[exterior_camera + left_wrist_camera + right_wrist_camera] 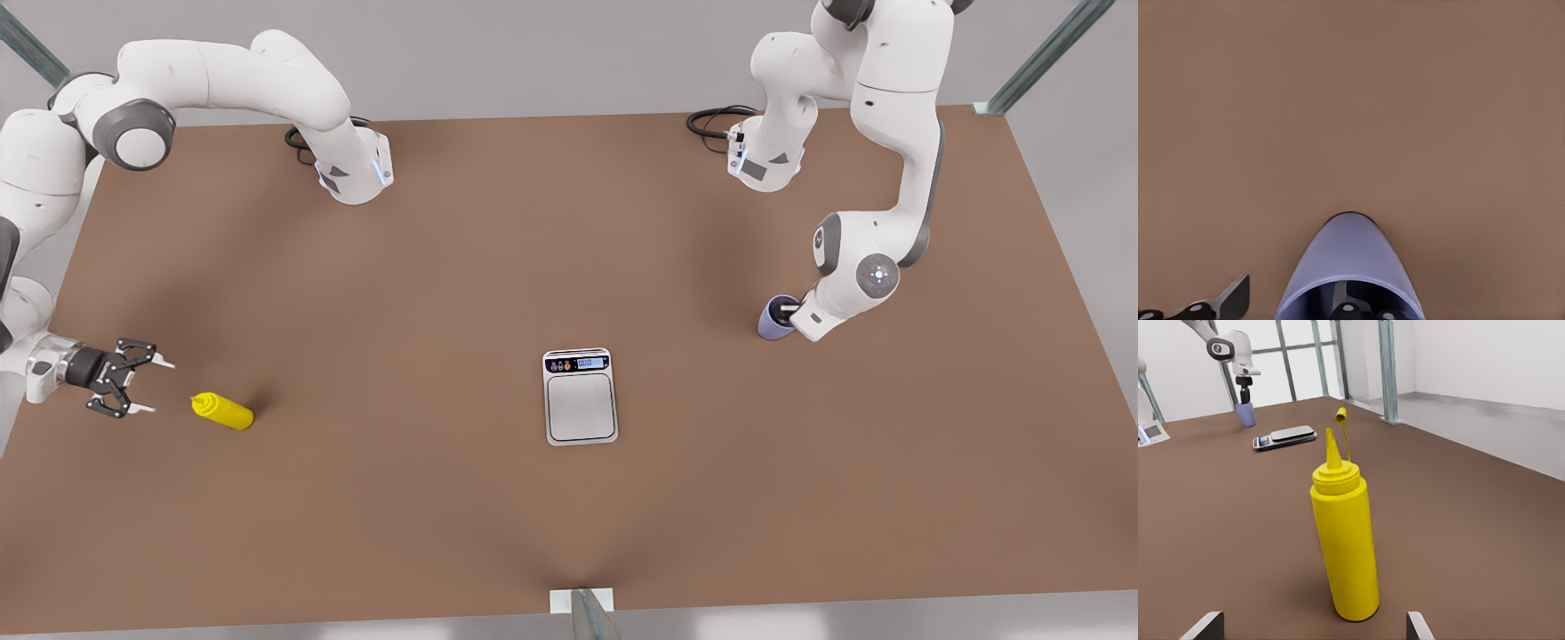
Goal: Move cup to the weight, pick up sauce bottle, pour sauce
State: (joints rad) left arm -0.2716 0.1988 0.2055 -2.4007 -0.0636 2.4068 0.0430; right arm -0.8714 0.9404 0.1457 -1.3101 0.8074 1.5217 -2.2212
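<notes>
The lavender-blue cup [775, 319] stands on the table at the front view's right, apart from the scale [581, 397]. My left gripper [790, 311] reaches down over the cup's rim. In the left wrist view one finger [1228, 301] is outside the cup [1348, 257] and the other is inside, with a gap to the wall, so it is open. The yellow sauce bottle [223, 411] stands upright at the front view's left. My right gripper [158, 386] is open just beside it, fingers apart on either side of the bottle [1343, 540] but short of it.
The brown table [444, 284] is bare between bottle, scale and cup. Both arm bases [356, 173] sit at the far edge with black cables. The right wrist view shows the scale [1285, 437], the cup [1245, 414] and metal frame posts [1388, 367] beyond.
</notes>
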